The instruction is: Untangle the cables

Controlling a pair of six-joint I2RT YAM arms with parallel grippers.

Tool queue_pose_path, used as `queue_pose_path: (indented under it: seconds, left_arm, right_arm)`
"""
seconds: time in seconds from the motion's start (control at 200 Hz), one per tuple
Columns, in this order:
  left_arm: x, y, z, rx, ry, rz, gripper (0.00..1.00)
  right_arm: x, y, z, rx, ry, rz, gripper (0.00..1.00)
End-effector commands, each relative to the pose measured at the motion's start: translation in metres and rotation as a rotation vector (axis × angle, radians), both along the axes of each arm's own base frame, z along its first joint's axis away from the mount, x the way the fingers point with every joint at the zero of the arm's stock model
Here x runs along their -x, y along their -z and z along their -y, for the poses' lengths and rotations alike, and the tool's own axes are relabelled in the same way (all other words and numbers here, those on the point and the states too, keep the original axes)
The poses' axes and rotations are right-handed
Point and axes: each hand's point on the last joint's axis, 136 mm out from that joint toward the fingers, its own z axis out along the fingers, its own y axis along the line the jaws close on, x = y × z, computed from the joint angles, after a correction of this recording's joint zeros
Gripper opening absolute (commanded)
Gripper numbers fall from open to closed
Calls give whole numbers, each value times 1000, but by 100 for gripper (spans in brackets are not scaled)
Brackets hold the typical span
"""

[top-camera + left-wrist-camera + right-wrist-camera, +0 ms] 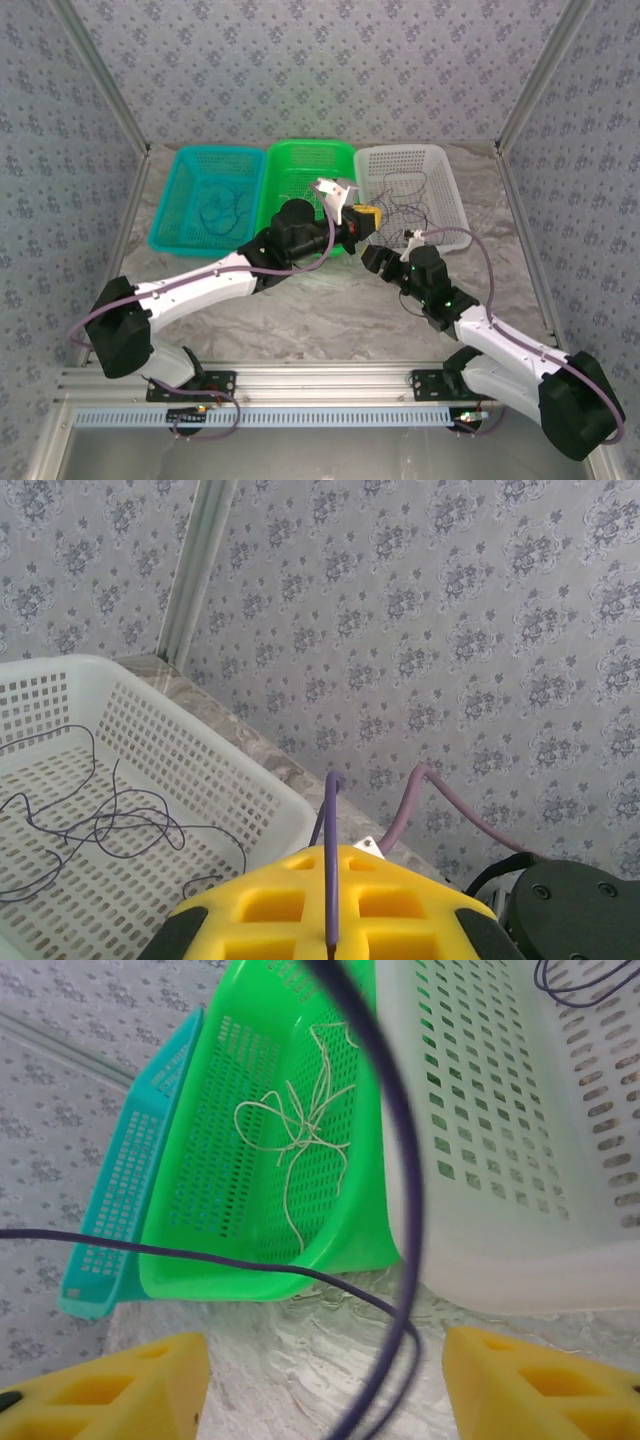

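Note:
My left gripper (366, 216) (331, 880) hangs over the near edge between the green and white baskets. Its yellow fingers are shut on a thin purple cable (330, 820) that rises from the seam between them. The same purple cable (409, 1250) loops down between the yellow fingers (110, 1390) of my right gripper (325, 1385) (378, 255), which stands open just in front of the baskets, not pinching the cable. More dark cables (100, 825) (400, 205) lie tangled in the white basket (445, 190). A whitish cable (300, 1130) lies in the green basket (230, 1290). Dark blue cables (220, 210) lie in the teal basket (170, 200).
The three baskets stand side by side at the back of the marble table (330, 310). The two wrists are close together at the front rims of the green and white baskets. My right arm's purple-grey hose (440, 790) arcs behind the left fingers. Patterned walls enclose the sides.

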Motion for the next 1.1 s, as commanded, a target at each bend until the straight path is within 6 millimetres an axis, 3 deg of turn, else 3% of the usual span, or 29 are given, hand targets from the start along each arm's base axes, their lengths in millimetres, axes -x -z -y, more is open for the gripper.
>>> queue_pose_path:
  seconds: [0.0, 0.06, 0.21, 0.45, 0.575, 0.854, 1.094]
  left_arm:
    - [3, -32, 4, 82, 11, 50, 0]
    - [3, -33, 4, 81, 13, 54, 0]
    - [2, -38, 1, 79, -5, 77, 0]
    - [-24, -80, -23, 123, -110, 162, 0]
    - [-42, -102, -35, 155, -153, 203, 0]
    - [-89, -127, -45, 162, -240, 280, 0]
    - [-119, -144, -52, 177, -278, 316, 0]
  right_arm:
    - [-5, -12, -1, -9, 2, 28, 53]
    - [-5, -10, 2, 12, 8, 27, 41]
    - [-1, -3, 6, 73, 0, 15, 0]
    - [24, 44, 27, 218, -10, -98, 0]
    - [40, 59, 41, 272, -2, -139, 0]
    - [59, 66, 75, 338, 62, -196, 0]
    - [66, 68, 87, 326, 78, -224, 0]
